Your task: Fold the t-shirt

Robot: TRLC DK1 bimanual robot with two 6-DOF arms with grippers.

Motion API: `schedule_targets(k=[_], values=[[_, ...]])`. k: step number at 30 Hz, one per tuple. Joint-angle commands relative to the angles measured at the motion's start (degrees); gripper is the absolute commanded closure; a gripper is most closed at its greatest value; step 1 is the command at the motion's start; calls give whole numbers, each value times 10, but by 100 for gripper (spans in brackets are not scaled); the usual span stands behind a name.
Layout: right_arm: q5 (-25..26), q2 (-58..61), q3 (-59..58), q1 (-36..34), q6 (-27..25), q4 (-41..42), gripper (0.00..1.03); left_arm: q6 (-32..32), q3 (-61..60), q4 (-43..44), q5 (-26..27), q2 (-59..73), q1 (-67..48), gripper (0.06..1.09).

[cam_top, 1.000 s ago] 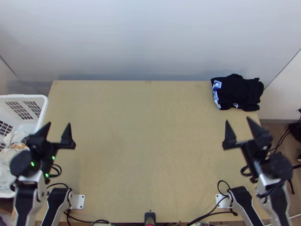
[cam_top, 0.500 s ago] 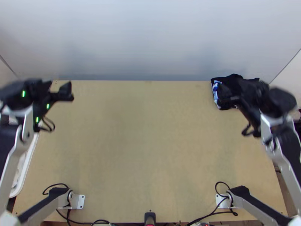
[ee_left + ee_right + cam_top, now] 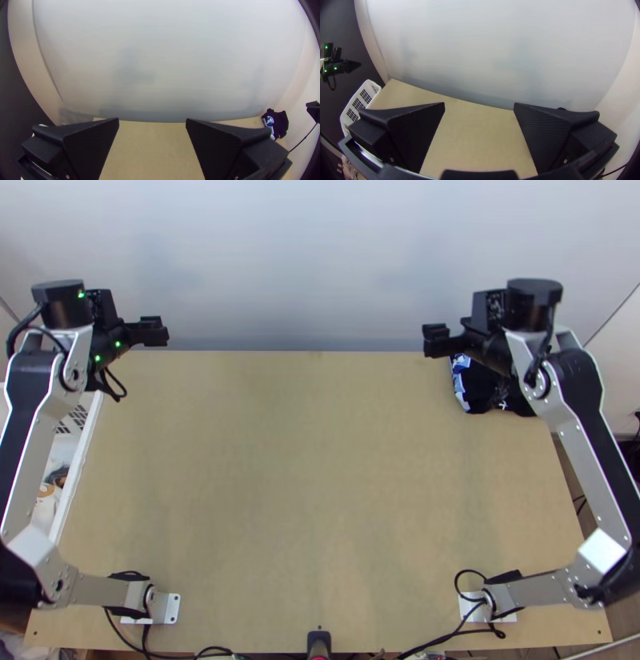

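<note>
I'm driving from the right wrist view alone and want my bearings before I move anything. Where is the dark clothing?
Observer: At the far right corner of the table. In the top view the dark clothing lies in a compact pile, partly behind your right arm, with blue-and-white print along its left side.
Operator: I can see the white basket, but not into it. What does it hold?
Observer: The top view shows pale cloth inside the basket, with an orange-brown patch among it.
Operator: And the left gripper? It's edge-on to me.
Observer: In the left wrist view, the left gripper has its fingers wide apart and no cloth between them.
</note>
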Motion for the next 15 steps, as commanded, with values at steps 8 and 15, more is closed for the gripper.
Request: schedule_targets(k=[8, 15], values=[[-170, 57, 125, 52, 118, -78, 6, 28, 61, -106, -15, 51, 76, 11], [-216, 67, 134, 79, 135, -100, 6, 115, 18, -136, -15, 62, 214, 11]])
